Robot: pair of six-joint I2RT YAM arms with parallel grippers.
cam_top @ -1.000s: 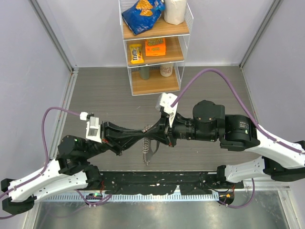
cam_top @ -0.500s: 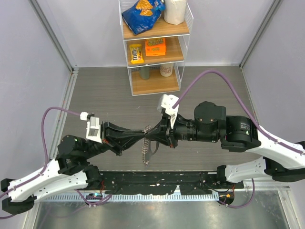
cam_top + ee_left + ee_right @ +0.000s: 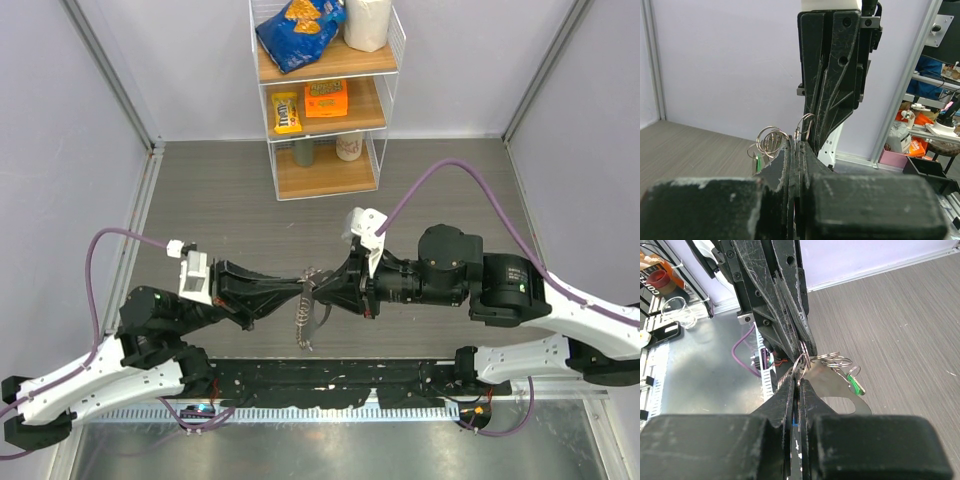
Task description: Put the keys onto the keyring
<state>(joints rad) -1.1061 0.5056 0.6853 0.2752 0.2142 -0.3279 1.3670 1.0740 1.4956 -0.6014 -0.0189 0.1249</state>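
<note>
The keyring [image 3: 832, 359] is held up in the air over the middle of the table [image 3: 200, 200], between the two arms. In the right wrist view it is seen as a cluster of thin silvery wire coils fanned out just to the right of the meeting fingertips. In the left wrist view the same coils [image 3: 771, 141] are seen just left of the fingertips. From above, a floppy chain-like strand of it [image 3: 303, 322] is seen hanging down below the tips. One green key [image 3: 856, 385] is hung from the coils, at their outer end; in the left wrist view it [image 3: 758, 163] is partly hidden behind a finger. A flat silvery tab [image 3: 837, 392] is seen beneath the coils (whether it is threaded on the wire cannot be told).

The left hand [image 3: 300, 285] is closed, its fingers pressed together, and wire is pinched at its tips [image 3: 796, 150]. The right hand [image 3: 322, 285] is likewise closed on the wire, with a loop caught at the tip of its fingers [image 3: 797, 385]. The two hands are set tip to tip, touching or nearly so, and are turned crosswise to each other.

Further back, a shelf unit [image 3: 325, 100] is stood against the rear wall, and snack packets are stacked on its boards. A purple cable [image 3: 450, 170] is looped over the right arm.
</note>
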